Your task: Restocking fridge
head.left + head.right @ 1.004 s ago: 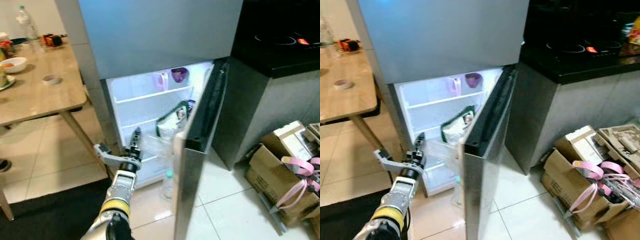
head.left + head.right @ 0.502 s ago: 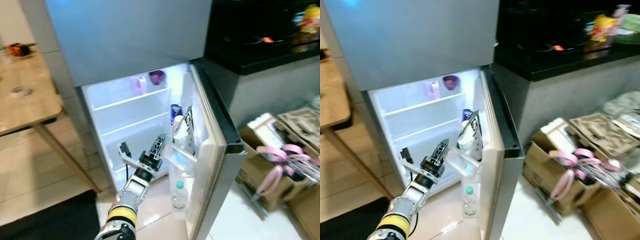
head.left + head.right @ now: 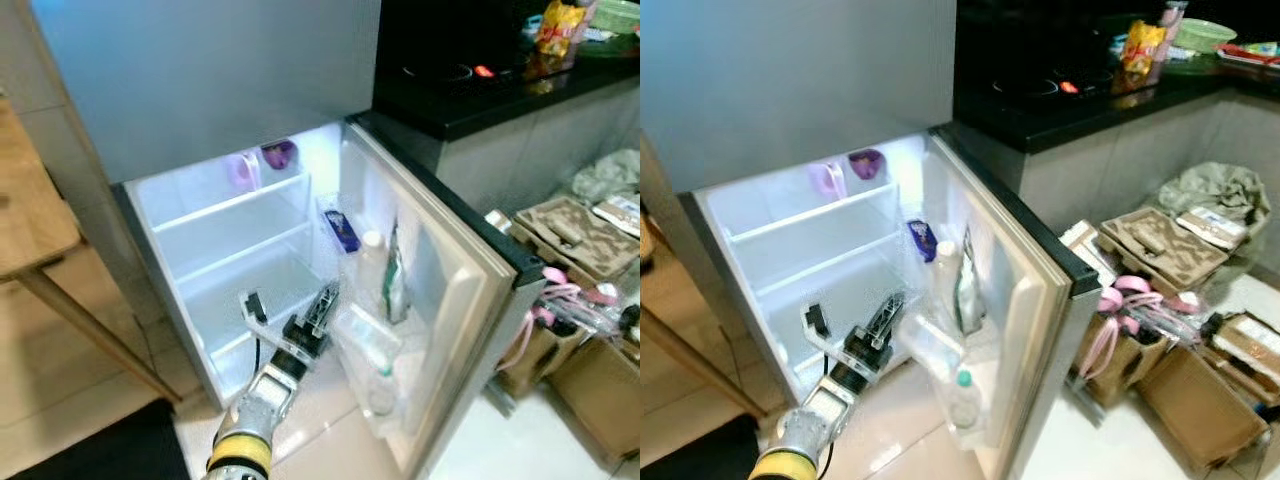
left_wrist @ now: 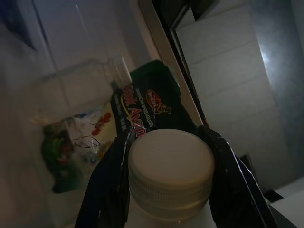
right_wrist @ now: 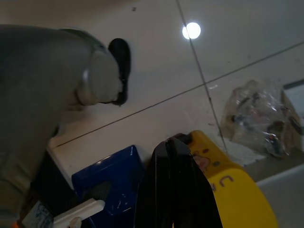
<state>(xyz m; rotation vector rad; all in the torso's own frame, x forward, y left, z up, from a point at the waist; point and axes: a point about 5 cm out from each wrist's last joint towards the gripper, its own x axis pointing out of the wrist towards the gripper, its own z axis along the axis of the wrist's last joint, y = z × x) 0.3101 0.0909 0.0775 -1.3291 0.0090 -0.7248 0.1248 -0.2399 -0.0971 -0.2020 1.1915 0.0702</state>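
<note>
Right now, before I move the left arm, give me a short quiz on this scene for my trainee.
1. True or false: the fridge door is shut.
2. What is between the fingers of the left gripper? A) a white-capped bottle B) a bowl C) nothing
3. Fill in: the purple cup sits on the ___ shelf inside the fridge.

Key: 1 false; 2 A; 3 top.

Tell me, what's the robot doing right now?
Left gripper shut on white-capped bottle, low at the open fridge. Right gripper shut, idle. Lower door bin still has room.
</note>
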